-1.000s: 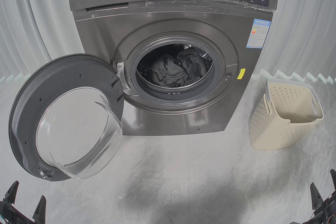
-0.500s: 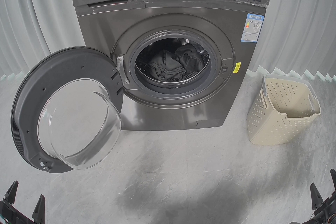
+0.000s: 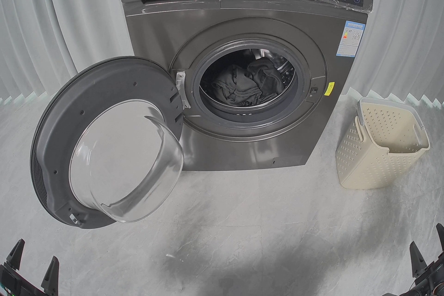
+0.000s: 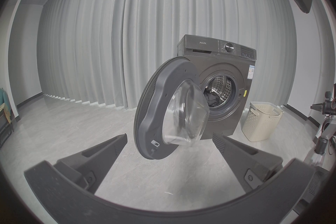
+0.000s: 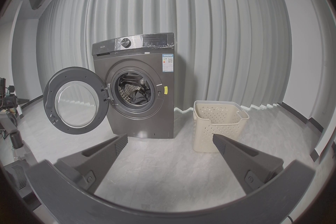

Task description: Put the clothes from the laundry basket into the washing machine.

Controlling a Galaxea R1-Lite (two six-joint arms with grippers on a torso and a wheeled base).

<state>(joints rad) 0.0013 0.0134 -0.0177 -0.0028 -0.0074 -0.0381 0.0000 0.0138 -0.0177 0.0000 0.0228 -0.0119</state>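
Observation:
A grey washing machine (image 3: 231, 24) (image 4: 210, 56) (image 5: 140, 56) stands ahead with its round door (image 3: 69, 116) (image 4: 154, 102) (image 5: 52, 88) swung wide to the left. Dark clothes (image 3: 245, 82) (image 4: 211, 98) (image 5: 138, 96) lie inside the drum. The cream laundry basket (image 3: 381, 149) (image 4: 260, 121) (image 5: 217, 125) stands on the floor right of the machine, with nothing visible inside. My left gripper (image 3: 30, 264) (image 4: 169, 160) is low at the left, open and holding nothing. My right gripper (image 3: 428, 248) (image 5: 168, 160) is low at the right, open as well.
Pale pleated curtains (image 3: 55, 10) hang behind the machine. The marbled grey floor (image 3: 259, 227) between me and the machine has free room. The open door juts out over the floor at the left.
The whole head picture has shifted: machine and basket now sit farther right and look a little smaller, so the camera has moved. Both grippers stay at the bottom corners.

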